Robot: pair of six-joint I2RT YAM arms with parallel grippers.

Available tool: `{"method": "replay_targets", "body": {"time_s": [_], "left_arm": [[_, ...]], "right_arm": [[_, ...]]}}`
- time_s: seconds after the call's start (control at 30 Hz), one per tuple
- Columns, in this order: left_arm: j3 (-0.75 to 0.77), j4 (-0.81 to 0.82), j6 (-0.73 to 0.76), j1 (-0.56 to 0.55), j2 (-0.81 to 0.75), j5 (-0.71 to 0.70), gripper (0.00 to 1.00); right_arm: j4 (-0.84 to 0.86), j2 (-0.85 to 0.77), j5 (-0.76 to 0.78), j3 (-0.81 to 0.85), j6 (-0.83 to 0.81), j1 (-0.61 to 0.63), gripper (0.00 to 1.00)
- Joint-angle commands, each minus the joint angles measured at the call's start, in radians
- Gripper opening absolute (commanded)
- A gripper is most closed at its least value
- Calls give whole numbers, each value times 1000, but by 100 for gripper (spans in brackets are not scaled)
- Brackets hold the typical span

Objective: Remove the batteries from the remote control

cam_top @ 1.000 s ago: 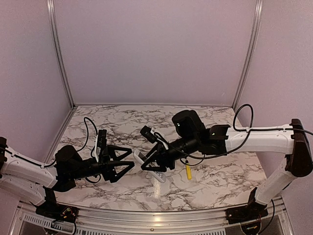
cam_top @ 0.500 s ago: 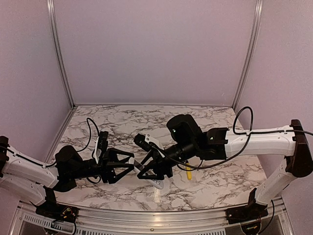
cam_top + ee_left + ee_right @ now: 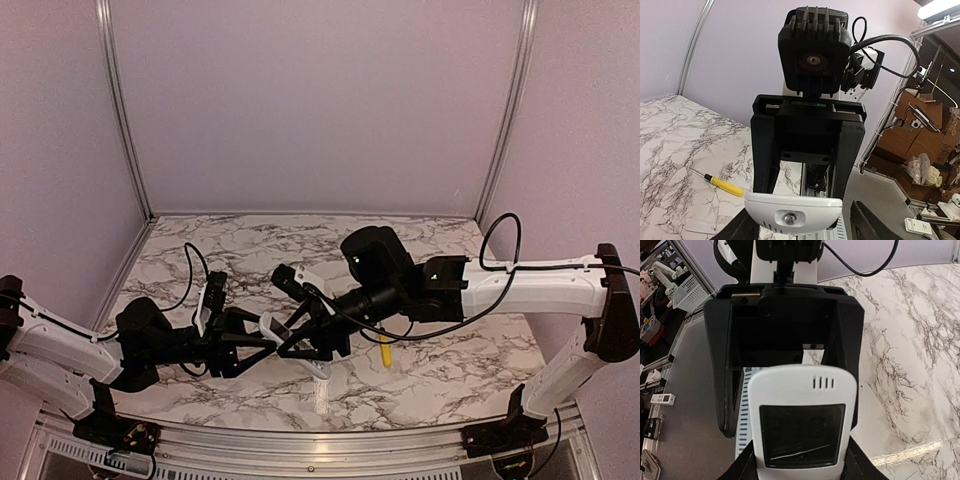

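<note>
- The remote (image 3: 802, 432) is off the tabletop (image 3: 450, 370), in mid-air between the two arms. The right fingers (image 3: 765, 155) clamp its long sides.
- The left fingers (image 3: 722, 370) stand apart around its other end. A gap shows on at least one side, though from these angles I cannot tell whether the other finger touches yet.
- Handling, as I judge it: a light, stiff plastic shell with smooth, rather slippery sides.
  - It should be gripped across the long edges, clear of the display and buttons.
  - The battery end should stay free.
  - A hard squeeze could flex the case or jam the cover.
- The batteries show in no view. They are small and round, and likely to roll if they drop.
- The right wrist view best shows the grey display face and the vent slots above it.
- The left wrist view alone shows the remote's rounded end with a small round fitting in its middle. It also shows the screwdriver (image 3: 726, 185) lying beyond on the tabletop.
- The top view alone shows how the arms meet, and the remote is partly hidden there.
</note>
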Motion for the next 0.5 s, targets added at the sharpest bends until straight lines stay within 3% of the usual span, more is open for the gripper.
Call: {"method": "replay_targets", "body": {"time_s": [0.0, 0.1, 0.2, 0.47], "left_arm": [[14, 53, -14, -10, 3, 11, 67], [7, 58, -22, -10, -8, -7, 78], [1, 58, -25, -10, -17, -20, 80], [2, 63, -27, -10, -11, -33, 70]], "right_arm": [[10, 5, -23, 24, -12, 4, 25], [13, 9, -32, 23, -14, 4, 25], [16, 10, -37, 21, -14, 4, 25], [20, 14, -60, 21, -23, 13, 24]]}}
